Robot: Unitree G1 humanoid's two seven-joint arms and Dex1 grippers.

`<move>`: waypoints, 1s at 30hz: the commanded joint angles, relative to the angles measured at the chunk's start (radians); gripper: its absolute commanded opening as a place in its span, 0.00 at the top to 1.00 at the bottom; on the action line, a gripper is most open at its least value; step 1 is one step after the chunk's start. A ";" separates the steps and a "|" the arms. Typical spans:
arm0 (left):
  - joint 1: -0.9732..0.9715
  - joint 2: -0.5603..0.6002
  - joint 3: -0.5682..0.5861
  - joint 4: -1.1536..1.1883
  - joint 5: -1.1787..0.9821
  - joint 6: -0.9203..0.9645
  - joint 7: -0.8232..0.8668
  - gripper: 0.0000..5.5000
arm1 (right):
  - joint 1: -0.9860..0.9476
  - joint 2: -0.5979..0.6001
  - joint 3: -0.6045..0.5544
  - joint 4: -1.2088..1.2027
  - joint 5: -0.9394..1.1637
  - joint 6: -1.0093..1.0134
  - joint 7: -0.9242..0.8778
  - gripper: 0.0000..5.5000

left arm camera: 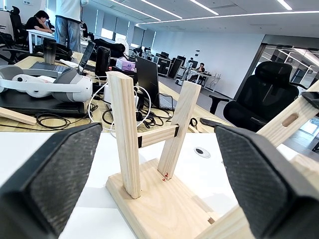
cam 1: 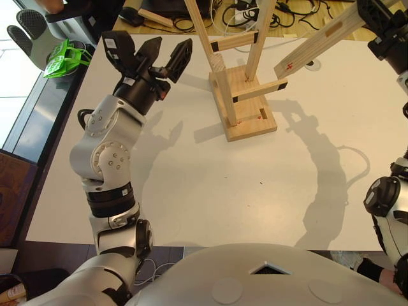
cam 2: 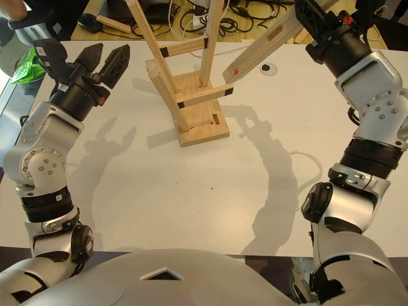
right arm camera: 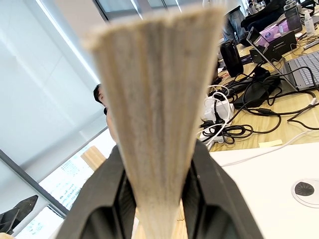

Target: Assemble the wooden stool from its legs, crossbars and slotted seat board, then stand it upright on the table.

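The slotted seat board (cam 1: 254, 121) lies flat on the white table (cam 1: 223, 197). Three legs (cam 1: 205, 35) stand upright in it, two of them joined higher up by a crossbar (cam 1: 236, 43). A second crossbar (cam 1: 258, 90) juts out low from the nearest leg. My right gripper (cam 2: 313, 24) is shut on a fourth leg (cam 2: 264, 50), held slanted with its lower end just above that crossbar's free end. That leg (right arm camera: 159, 124) sits between the fingers (right arm camera: 107, 199) in the right wrist view. My left gripper (cam 1: 152, 54) hovers open to the left of the stool, its pads (left arm camera: 50, 179) framing the seat board (left arm camera: 159, 204).
A green bag (cam 1: 64, 57) sits off the table's left edge. A cable grommet (cam 2: 269, 68) is in the tabletop behind the stool. On the desk beyond lie cables (cam 1: 236, 13) and a loose wooden piece (cam 1: 156, 18). The near half of the table is bare.
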 commanded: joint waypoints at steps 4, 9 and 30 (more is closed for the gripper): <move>-0.008 -0.003 0.004 0.000 0.001 0.000 0.007 0.24 | 0.005 0.006 -0.008 -0.022 0.002 0.014 0.000 0.82; -0.006 -0.003 0.005 -0.002 0.000 0.001 0.008 0.24 | 0.004 0.007 -0.008 -0.022 0.001 0.018 0.003 0.82; -0.018 -0.004 0.001 0.005 0.002 -0.008 0.008 0.24 | 0.003 0.014 -0.003 -0.027 0.003 0.022 0.015 0.82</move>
